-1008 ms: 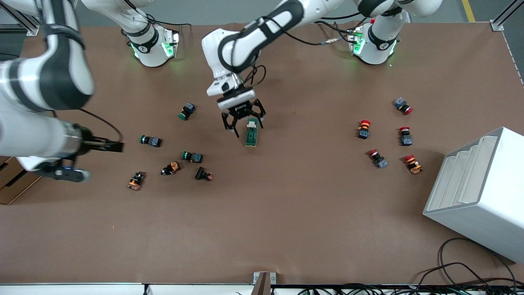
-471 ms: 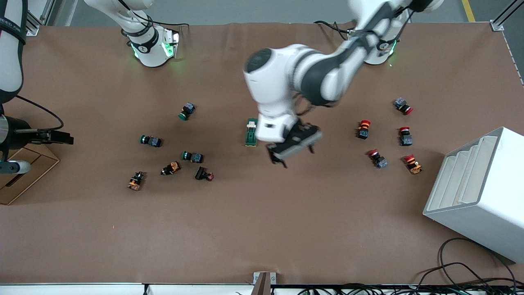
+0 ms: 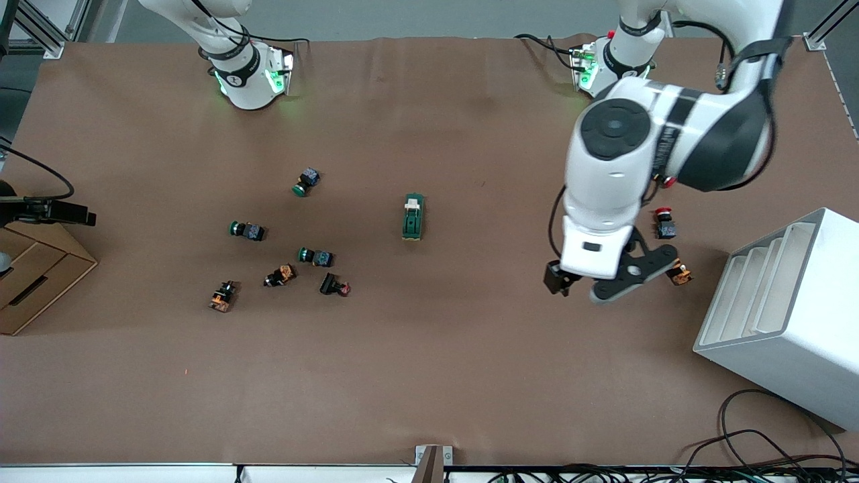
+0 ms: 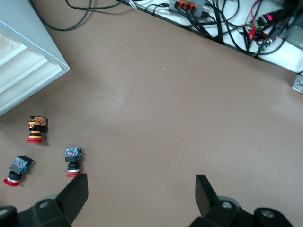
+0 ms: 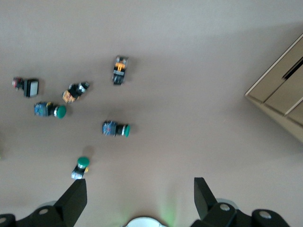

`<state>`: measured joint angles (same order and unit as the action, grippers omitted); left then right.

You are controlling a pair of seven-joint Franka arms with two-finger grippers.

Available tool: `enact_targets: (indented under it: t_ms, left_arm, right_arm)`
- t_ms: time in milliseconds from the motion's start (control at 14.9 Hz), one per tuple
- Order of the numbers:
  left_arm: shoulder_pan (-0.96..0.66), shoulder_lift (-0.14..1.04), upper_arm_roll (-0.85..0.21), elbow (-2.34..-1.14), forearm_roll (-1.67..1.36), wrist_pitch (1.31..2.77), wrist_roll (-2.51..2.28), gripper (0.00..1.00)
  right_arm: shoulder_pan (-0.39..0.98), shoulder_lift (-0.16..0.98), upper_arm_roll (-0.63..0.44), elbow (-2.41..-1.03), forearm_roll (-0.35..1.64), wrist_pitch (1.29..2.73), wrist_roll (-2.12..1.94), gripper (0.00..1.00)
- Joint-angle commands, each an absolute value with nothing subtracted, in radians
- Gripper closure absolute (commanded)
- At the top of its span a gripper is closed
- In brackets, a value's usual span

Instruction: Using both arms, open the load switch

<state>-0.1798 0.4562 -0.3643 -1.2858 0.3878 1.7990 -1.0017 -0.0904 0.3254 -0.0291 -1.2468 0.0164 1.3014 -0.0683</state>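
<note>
The load switch [image 3: 412, 217], a dark-green block with a white tab at its end farther from the front camera, lies alone mid-table with neither gripper touching it. It appears in neither wrist view. My left gripper [image 3: 607, 282] [image 4: 142, 185] hangs open and empty over the red buttons toward the left arm's end of the table. At the right arm's end, my right gripper [image 3: 70, 215] [image 5: 140, 189] is open and empty, high above the table's edge.
Green push buttons [image 3: 307, 181] [image 5: 116, 129] and orange-bodied ones [image 3: 280, 275] lie toward the right arm's end. Red mushroom buttons [image 3: 664, 223] [image 4: 72, 161] lie by a white rack [image 3: 785, 315] [image 4: 23, 61]. A cardboard box [image 3: 33, 282] [image 5: 279, 94] sits beneath the right gripper.
The left gripper left the load switch and swung toward the left arm's end, over the red buttons. The right arm drew back to its table edge. The load switch stayed put.
</note>
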Motion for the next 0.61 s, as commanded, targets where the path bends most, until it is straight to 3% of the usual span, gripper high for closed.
enact_targets:
  t_ms: [0, 336, 538]
  left_arm:
    - [-0.106, 0.339, -0.357, -1.338, 0.264, 1.766, -0.834, 0.0]
    - [0.027, 0.212, -0.336, -1.359, 0.1, 1.626, -0.464, 0.0]
    - [0.028, 0.167, -0.262, -1.362, 0.072, 1.562, -0.368, 0.0]
  right_arm:
    - [-0.104, 0.308, -0.008, -1.252, 0.04, 1.267, -0.074, 0.0]
    - [-0.085, 0.259, -0.008, -1.261, 0.032, 1.324, -0.078, 0.0]
    - [-0.043, 0.212, -0.014, -1.307, 0.015, 1.324, -0.066, 0.0]
